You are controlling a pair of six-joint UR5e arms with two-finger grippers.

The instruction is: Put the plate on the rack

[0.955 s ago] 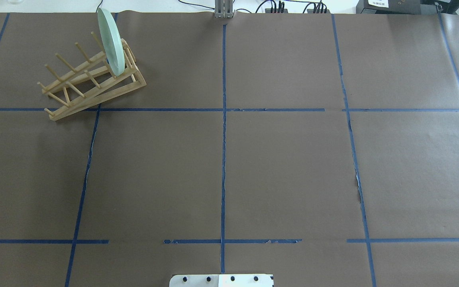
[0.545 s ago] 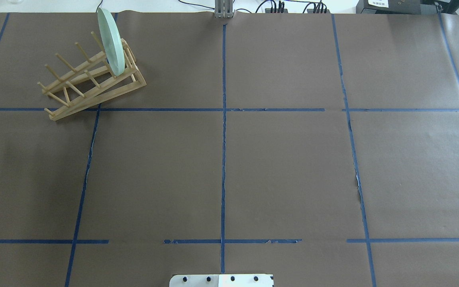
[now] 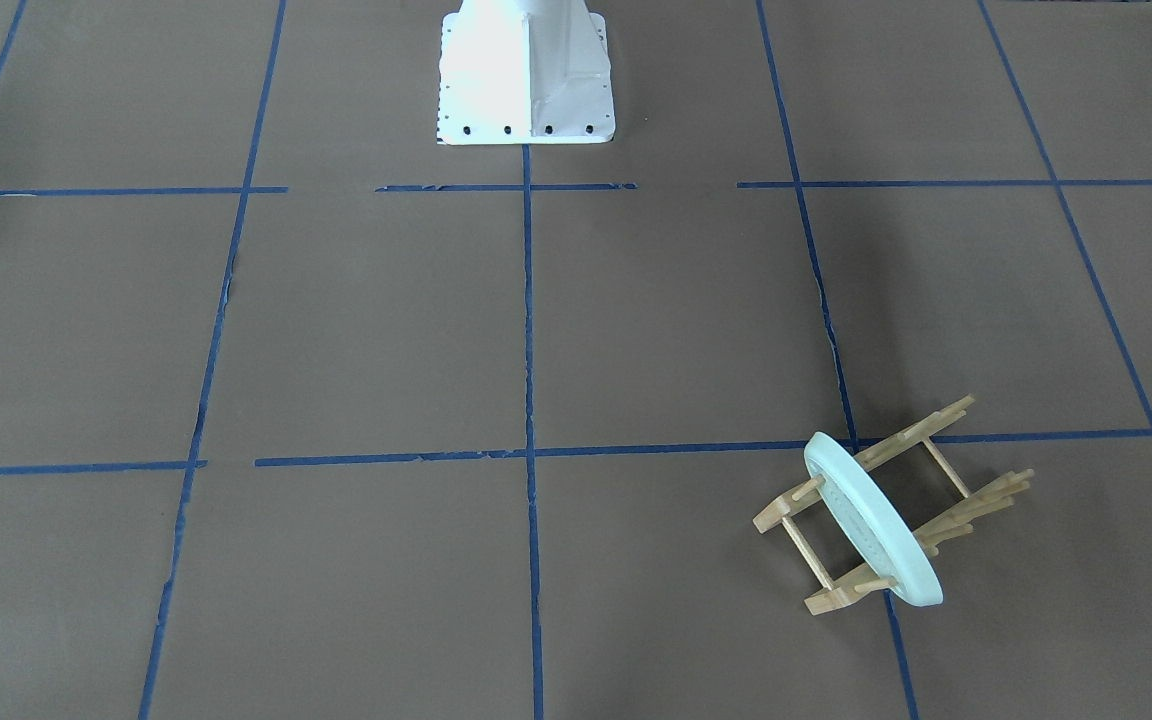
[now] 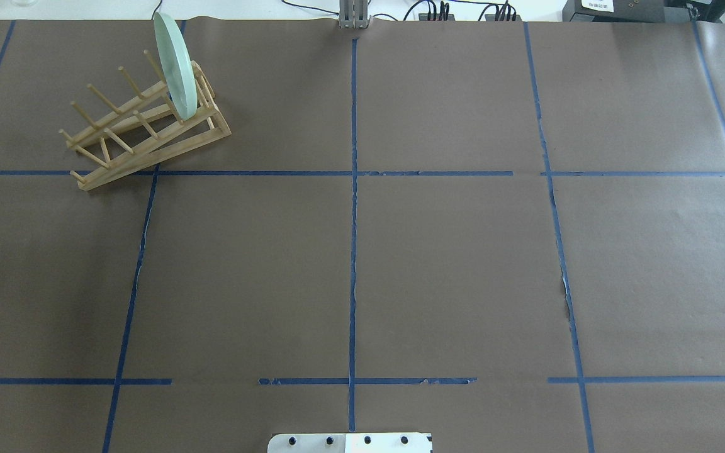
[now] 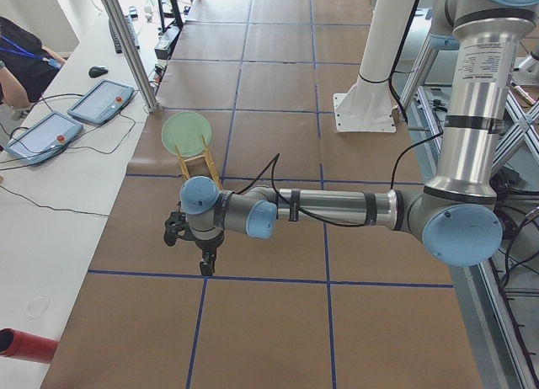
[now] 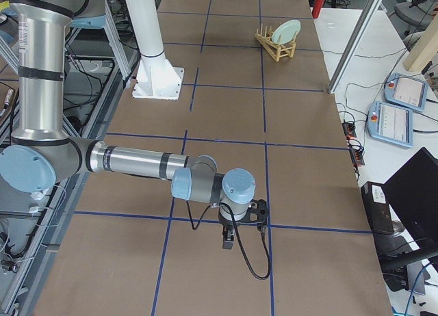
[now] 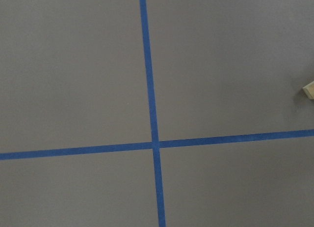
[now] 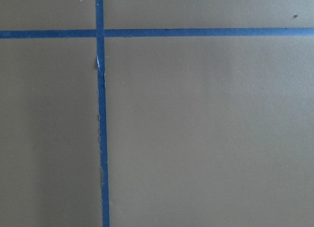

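The pale mint-green plate stands on edge in the end slot of the light-wood rack, at the table's far left. Both also show in the front view, plate and rack. No gripper touches them. My left gripper shows only in the left side view, hanging over the brown paper near a tape crossing, apart from the plate. My right gripper shows only in the right side view, far from the rack. I cannot tell whether either is open or shut.
Brown paper with a blue tape grid covers the table. The robot's white base stands at the near middle edge. Tablets and cables lie on the white bench beyond the far edge. A rack corner shows in the left wrist view.
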